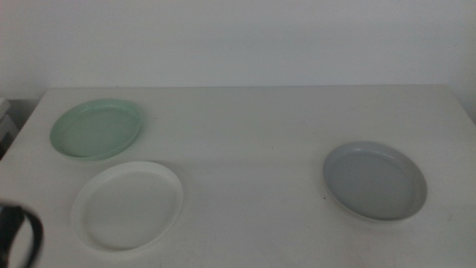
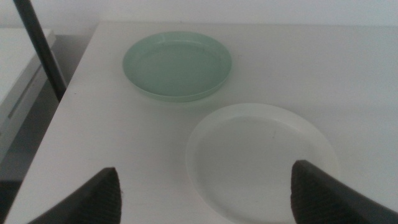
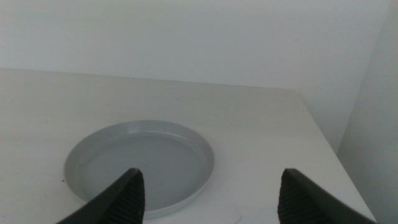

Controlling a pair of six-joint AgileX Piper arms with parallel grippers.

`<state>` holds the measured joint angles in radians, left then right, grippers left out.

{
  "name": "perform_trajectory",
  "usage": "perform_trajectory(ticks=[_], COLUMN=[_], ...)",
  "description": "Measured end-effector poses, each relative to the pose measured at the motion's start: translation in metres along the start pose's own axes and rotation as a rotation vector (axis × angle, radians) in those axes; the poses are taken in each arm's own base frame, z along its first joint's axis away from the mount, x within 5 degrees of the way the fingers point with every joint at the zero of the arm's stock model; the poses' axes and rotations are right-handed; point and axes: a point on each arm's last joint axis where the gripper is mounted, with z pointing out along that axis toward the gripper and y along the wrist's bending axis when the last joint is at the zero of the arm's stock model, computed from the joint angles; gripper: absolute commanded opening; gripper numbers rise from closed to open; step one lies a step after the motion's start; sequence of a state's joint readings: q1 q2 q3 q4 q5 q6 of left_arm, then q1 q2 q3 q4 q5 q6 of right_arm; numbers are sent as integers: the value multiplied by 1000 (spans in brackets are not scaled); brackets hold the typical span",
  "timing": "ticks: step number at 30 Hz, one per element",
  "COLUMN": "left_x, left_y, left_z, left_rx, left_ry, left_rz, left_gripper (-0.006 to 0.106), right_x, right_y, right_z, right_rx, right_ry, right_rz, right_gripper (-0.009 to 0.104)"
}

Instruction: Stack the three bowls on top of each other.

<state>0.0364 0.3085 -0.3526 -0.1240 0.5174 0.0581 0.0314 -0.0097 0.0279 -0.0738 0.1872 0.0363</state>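
Three shallow bowls lie apart on the white table. The pale mint green bowl [image 1: 97,129] is at the back left, the white bowl [image 1: 128,205] is in front of it, and the grey bowl [image 1: 375,181] is at the right. My left gripper [image 2: 208,193] is open and empty, held near the table's front left corner just short of the white bowl [image 2: 261,160], with the green bowl [image 2: 178,65] beyond. Only a dark part of it [image 1: 18,237] shows in the middle view. My right gripper [image 3: 208,196] is open and empty, just short of the grey bowl [image 3: 140,165]; it is out of the middle view.
The table's left edge [image 2: 62,118] drops off beside the green bowl, with a dark pole [image 2: 40,46] and a white shelf beyond it. The table's right edge [image 3: 323,143] runs close to the grey bowl. A white wall stands behind the table.
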Motion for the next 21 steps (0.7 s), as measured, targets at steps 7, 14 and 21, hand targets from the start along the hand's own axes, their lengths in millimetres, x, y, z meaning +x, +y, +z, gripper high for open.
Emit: perform_trajectory(ticks=[7,14,21], left_x=[-81,-129,-128], left_y=[-6,-8,-6], left_z=[1,23,58], left_rx=[14,20,16], left_ry=[168,310,419], left_rz=[12,17,11], left_gripper=[104,104,104], right_x=[0,0,0], right_y=[0,0,0], right_z=[0,0,0], right_rx=[0,0,0], right_ry=[1,1,1], right_rz=[0,0,0], right_gripper=[55,55,55])
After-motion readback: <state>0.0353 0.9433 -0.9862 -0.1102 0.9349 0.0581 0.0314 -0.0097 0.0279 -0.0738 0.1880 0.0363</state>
